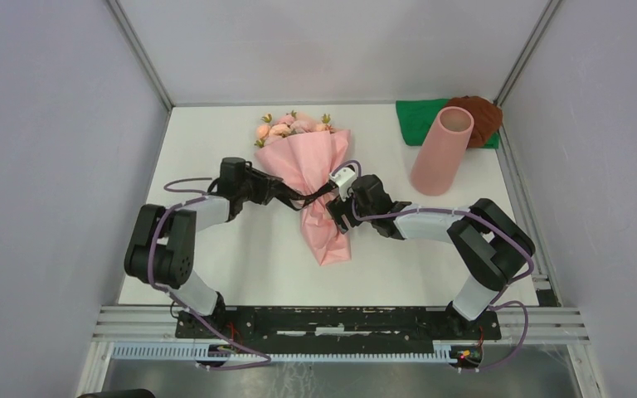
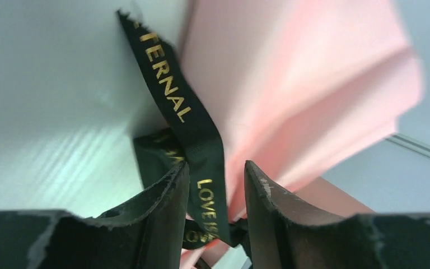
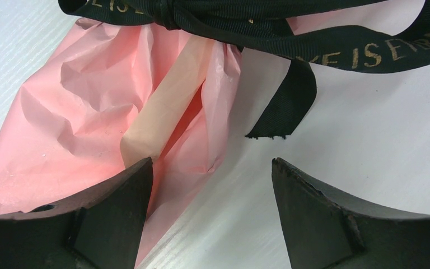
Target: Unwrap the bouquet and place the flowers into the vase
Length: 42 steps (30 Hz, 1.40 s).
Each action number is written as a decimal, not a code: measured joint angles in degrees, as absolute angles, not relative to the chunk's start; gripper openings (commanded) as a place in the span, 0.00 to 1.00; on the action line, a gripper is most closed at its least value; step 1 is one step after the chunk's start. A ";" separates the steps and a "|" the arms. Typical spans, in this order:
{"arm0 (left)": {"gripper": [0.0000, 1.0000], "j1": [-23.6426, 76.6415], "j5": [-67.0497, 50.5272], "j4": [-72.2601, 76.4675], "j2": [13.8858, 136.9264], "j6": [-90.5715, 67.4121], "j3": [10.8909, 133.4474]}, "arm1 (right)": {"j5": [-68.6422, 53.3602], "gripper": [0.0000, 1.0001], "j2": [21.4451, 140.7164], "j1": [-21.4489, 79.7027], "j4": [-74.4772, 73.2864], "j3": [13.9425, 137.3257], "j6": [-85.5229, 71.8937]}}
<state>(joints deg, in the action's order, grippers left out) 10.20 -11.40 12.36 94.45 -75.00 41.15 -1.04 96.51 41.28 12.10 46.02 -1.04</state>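
Two arms meet at the tied waist of the bouquet [image 1: 313,170]. It lies flat mid-table [image 1: 232,257], blooms toward the far wall, tip toward the arm bases. The flowers [image 1: 286,127] sit inside the pink wrap, and the bow is knotted.

Left gripper [image 2: 215,168]: fingers apart. One gold-lettered tail of the black ribbon [image 2: 199,134] runs between them with a gap on one side, not pinched.

Right gripper [image 3: 213,168]: fingers wide apart, low over the cone's narrow end just below the bow. One finger is over paper, the other over bare table, and it holds nothing.

The vase [image 1: 441,151] stands far right, well apart from the bouquet, just in front of a green cloth [image 1: 415,123] and a brown bundle [image 1: 485,116].
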 measured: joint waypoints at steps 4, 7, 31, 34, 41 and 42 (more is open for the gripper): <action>0.50 9.32 -9.50 9.58 88.25 -73.63 42.63 | -1.06 0.83 96.64 41.28 12.23 46.02 -1.04; 0.51 8.34 -8.38 7.29 84.95 -72.62 44.49 | -1.08 0.83 96.71 41.28 12.34 46.02 -1.04; 0.54 3.64 -13.89 25.45 93.69 -79.66 29.15 | -1.43 0.83 97.08 41.28 12.43 46.00 -1.06; 0.53 3.66 -15.25 34.13 97.80 -82.85 28.18 | -1.41 0.83 97.08 41.28 12.43 46.00 -1.04; 0.53 3.66 -16.21 46.46 103.48 -87.20 26.83 | -1.34 0.83 97.30 41.28 12.43 46.00 -1.04; 0.53 3.66 -16.16 46.70 103.59 -87.20 26.83 | -1.37 0.83 97.38 41.28 12.43 46.00 -1.04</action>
<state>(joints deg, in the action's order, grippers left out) 3.66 -16.16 46.70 103.59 -87.20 26.83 -1.37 97.38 41.28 12.43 46.00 -1.04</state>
